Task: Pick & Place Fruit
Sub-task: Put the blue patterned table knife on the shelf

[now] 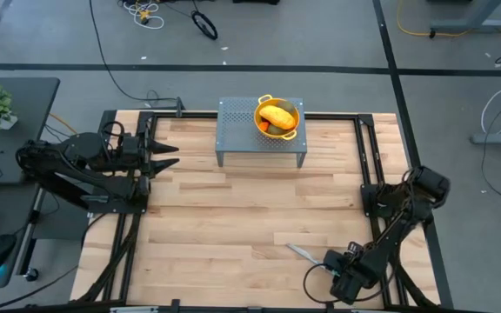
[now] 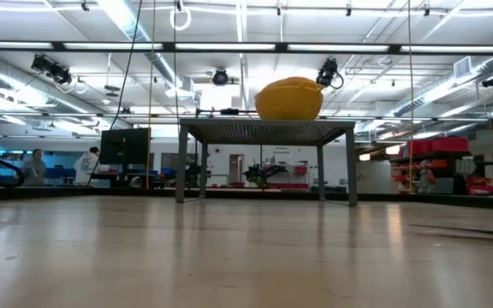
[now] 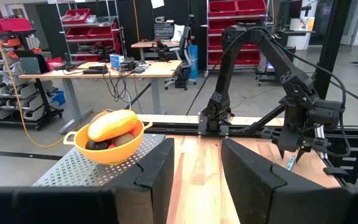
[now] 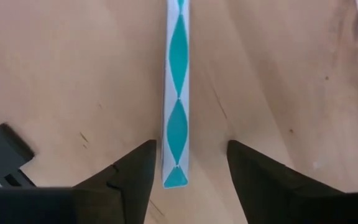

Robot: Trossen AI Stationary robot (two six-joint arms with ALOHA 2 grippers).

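Two things worry me here. My right tool (image 4: 188,163) hangs low over the wooden counter (image 1: 233,217) at its near right corner, its two dark fingers spread to either side of the slim silver-and-blue patterned knife handle (image 4: 177,93), not yet touching it. The handle lies flat against the wood, so if I come down crooked the fingertips could jam on the counter or flick the knife sideways rather than pinch it. The fruit is nowhere near: the large yellow-orange oblong toy fruit (image 1: 277,115) sits with darker pieces in the yellow perforated colander (image 1: 296,129) on the grey perforated metal stand (image 1: 242,130) at the far edge, so this grasp may not serve the task at all. My left tool (image 1: 170,156) waits at the far left, well apart from the stand, fingers partly spread and holding nothing.
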